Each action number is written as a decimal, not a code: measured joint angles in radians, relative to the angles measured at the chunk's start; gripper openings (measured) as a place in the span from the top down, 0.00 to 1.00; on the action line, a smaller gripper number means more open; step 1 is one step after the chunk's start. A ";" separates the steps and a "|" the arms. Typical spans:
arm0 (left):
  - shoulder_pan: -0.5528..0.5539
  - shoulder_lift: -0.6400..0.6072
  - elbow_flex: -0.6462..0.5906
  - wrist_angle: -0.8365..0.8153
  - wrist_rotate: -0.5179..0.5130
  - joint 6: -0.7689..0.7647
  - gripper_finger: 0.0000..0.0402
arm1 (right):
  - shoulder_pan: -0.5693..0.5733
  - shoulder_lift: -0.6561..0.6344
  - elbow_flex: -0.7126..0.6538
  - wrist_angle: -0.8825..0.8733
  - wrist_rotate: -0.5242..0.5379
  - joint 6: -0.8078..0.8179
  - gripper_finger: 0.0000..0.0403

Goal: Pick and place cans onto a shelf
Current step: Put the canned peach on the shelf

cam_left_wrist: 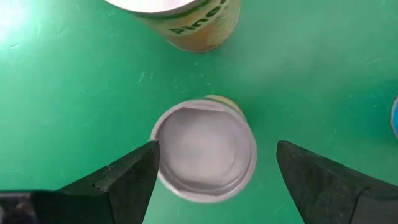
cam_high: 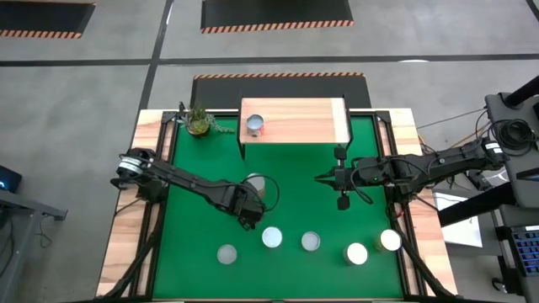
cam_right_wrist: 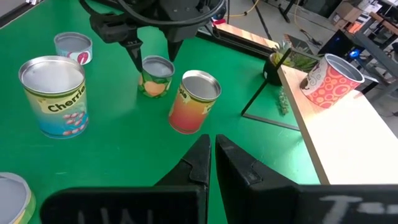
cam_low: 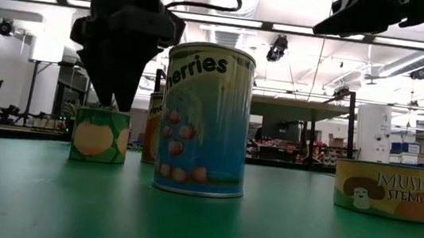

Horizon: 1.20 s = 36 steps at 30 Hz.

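Observation:
My left gripper (cam_left_wrist: 217,149) hangs open, pointing down, just over a short can (cam_left_wrist: 205,149) with a silver top and a green-and-yellow label (cam_low: 100,134). One finger stands on each side of the can, which stands upright on the green table. In the high view the left gripper (cam_high: 250,215) hides this can. A red-patterned can (cam_high: 254,124) stands on the wooden shelf (cam_high: 303,122) near its left end. My right gripper (cam_right_wrist: 211,146) waits shut in the air over the table's right half (cam_high: 324,178).
An orange can (cam_right_wrist: 194,99) stands close beside the short one, toward the shelf. A tall cherries can (cam_low: 206,118), a salmon can (cam_right_wrist: 73,46), a mushroom can (cam_low: 388,189) and more cans (cam_high: 357,253) stand along the near side. A potted plant (cam_high: 199,120) sits left of the shelf.

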State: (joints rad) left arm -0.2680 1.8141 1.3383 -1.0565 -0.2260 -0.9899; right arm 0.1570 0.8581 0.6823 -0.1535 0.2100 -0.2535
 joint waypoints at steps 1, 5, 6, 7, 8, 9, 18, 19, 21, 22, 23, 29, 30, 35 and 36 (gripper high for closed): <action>0.000 0.000 -0.009 0.009 0.000 0.003 0.24 | 0.000 0.000 0.000 -0.001 0.000 0.000 0.97; 0.002 0.000 -0.047 0.034 0.000 0.005 0.24 | 0.000 0.000 0.000 -0.005 0.000 0.001 0.97; 0.002 0.000 -0.055 0.038 -0.001 0.005 0.24 | 0.000 0.000 0.000 -0.006 0.000 0.001 0.97; 0.002 0.000 -0.063 0.047 -0.001 0.005 0.24 | 0.000 0.000 0.000 -0.006 0.000 0.001 0.97; 0.002 0.000 -0.071 0.059 -0.001 0.005 0.24 | 0.000 0.000 0.000 -0.006 0.000 0.001 0.97; 0.002 0.000 -0.078 0.074 -0.002 0.006 0.24 | 0.000 0.000 0.000 -0.006 0.000 0.002 0.97; 0.000 -0.006 -0.096 0.108 -0.010 0.020 0.27 | 0.000 0.000 0.000 -0.007 0.000 0.002 0.97; -0.001 -0.006 -0.080 0.100 0.004 0.019 0.28 | 0.000 0.000 0.000 -0.007 0.000 0.002 0.97; -0.006 -0.013 -0.037 0.067 0.008 0.027 0.29 | 0.000 0.000 0.000 -0.007 0.000 0.002 0.97; -0.008 -0.022 -0.018 0.050 0.007 0.038 0.29 | 0.000 0.000 0.000 -0.007 0.000 0.002 0.97; -0.011 -0.032 0.000 0.038 0.002 0.049 0.30 | 0.000 0.000 0.000 -0.007 0.000 0.001 0.97; -0.009 -0.090 0.022 0.007 -0.048 0.072 0.30 | 0.000 0.000 0.000 -0.008 0.001 0.004 0.97; -0.010 -0.102 0.022 -0.002 -0.054 0.065 0.30 | 0.000 0.000 0.000 -0.008 0.001 0.004 0.97; -0.005 -0.111 0.021 -0.068 -0.090 0.010 0.28 | 0.000 0.000 0.000 -0.013 0.001 0.002 0.97; -0.004 -0.111 0.021 -0.078 -0.088 -0.001 0.26 | 0.000 0.000 0.000 -0.014 0.001 0.002 0.97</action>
State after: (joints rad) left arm -0.2717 1.7027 1.3590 -1.1344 -0.3143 -0.9904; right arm 0.1570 0.8581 0.6823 -0.1673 0.2108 -0.2520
